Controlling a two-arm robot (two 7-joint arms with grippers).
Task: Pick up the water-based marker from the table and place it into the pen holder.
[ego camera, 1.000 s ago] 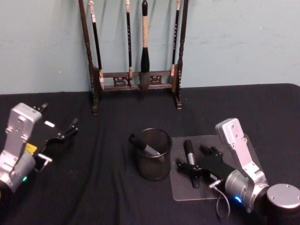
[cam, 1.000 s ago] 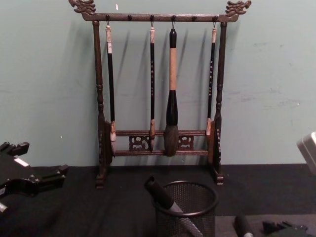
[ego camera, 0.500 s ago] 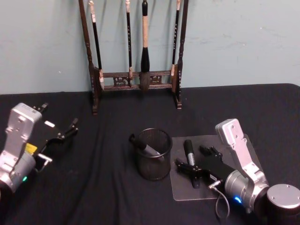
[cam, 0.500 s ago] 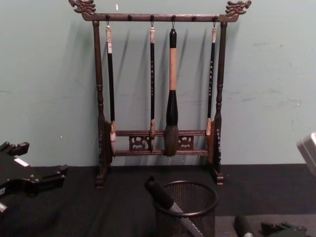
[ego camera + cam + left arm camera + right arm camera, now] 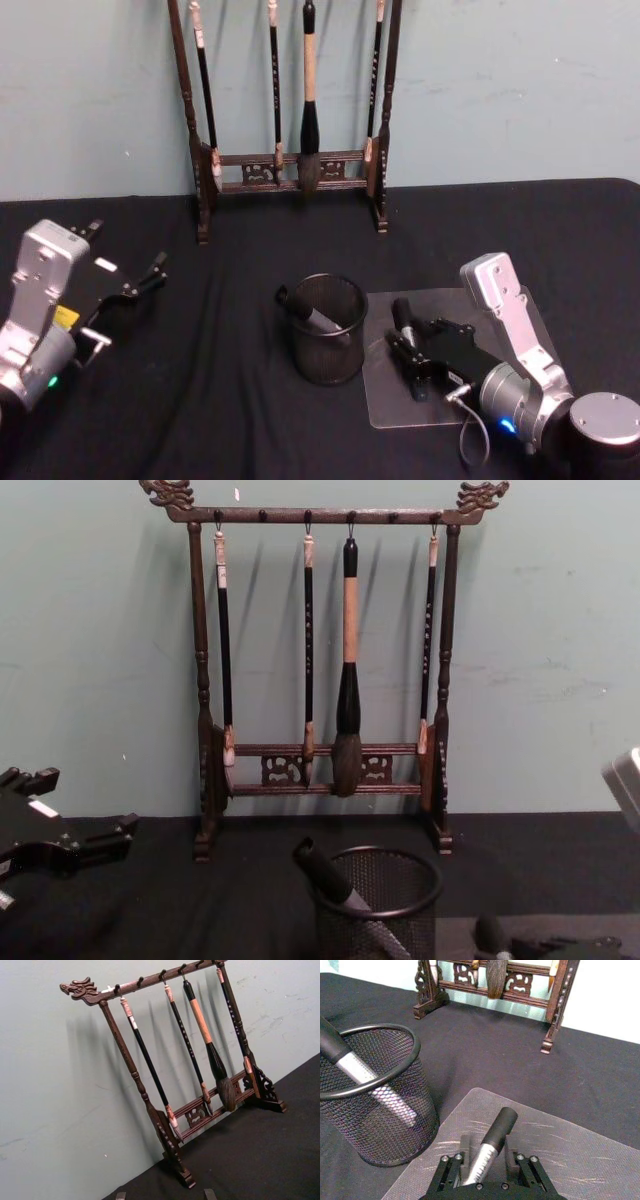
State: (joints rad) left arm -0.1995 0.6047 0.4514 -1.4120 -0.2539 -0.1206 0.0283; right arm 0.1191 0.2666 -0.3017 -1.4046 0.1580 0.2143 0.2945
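Note:
The water-based marker (image 5: 402, 313), with a black cap and silver barrel, lies on a clear plastic mat (image 5: 395, 410) on the table (image 5: 220, 410), right of the pen holder (image 5: 328, 345). My right gripper (image 5: 416, 338) straddles the barrel. In the right wrist view the marker (image 5: 492, 1137) lies between the fingers (image 5: 451, 1164), with a thin gap on one side, so the gripper is open. The black mesh pen holder (image 5: 375, 1110) holds another marker (image 5: 310, 313), leaning inside. My left gripper (image 5: 126, 252) hovers open over the table's left side, holding nothing.
A tall dark wooden rack (image 5: 290, 170) hung with calligraphy brushes stands at the back against the wall, also seen in the chest view (image 5: 320, 770) and the left wrist view (image 5: 175, 1125). Black cloth lies bare between the holder and the left arm.
My right gripper's fingers have narrowed from wide apart to close beside the marker's barrel. The marker, the holder and my left arm have not moved.

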